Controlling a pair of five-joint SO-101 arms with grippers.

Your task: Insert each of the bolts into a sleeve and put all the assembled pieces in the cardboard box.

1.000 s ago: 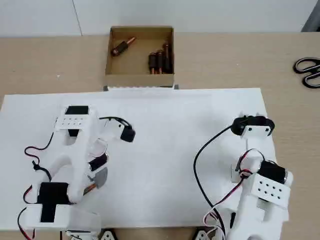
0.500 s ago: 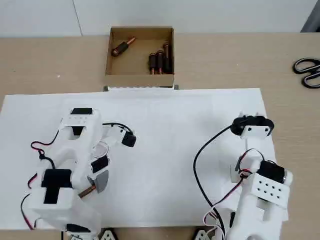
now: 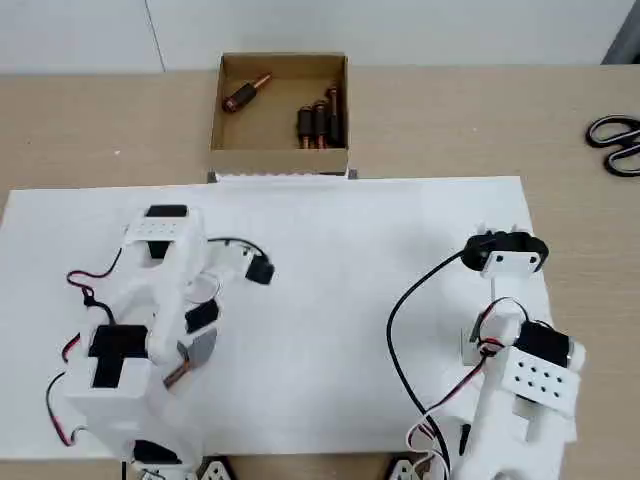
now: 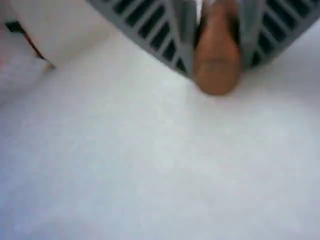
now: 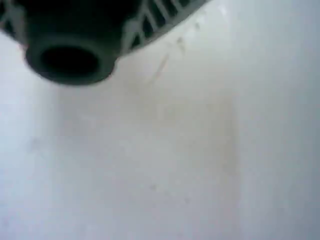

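The cardboard box (image 3: 280, 160) sits at the upper middle of the high view, open side up, so finished work can be dropped straight in. Four assembled pieces lie in it already: three side by side (image 3: 320, 122) at its right and one aslant (image 3: 246, 92) at its upper left. My left arm (image 3: 150, 300) stands at the lower left and my right arm (image 3: 525, 385) at the lower right, each carrying one half of what I take to be the next pair. My right jaws are closed on a dark sleeve (image 5: 70, 60), its open bore facing out from the tips, which should let a bolt enter end-on. My left jaws are clamped on a copper bolt (image 4: 216, 65), its rounded end poking past the tips just above the sheet, so the free length can be fed into that bore. The two parts are well apart, so I judge the joining not yet begun. Under everything is a pale wooden tabletop (image 3: 450, 120), most of its near part covered by a white sheet (image 3: 350, 300) that serves as my work area. A pair of scissors (image 3: 615, 140) lies on bare wood at the right edge, and a pale wall (image 3: 400, 30) runs along the top.
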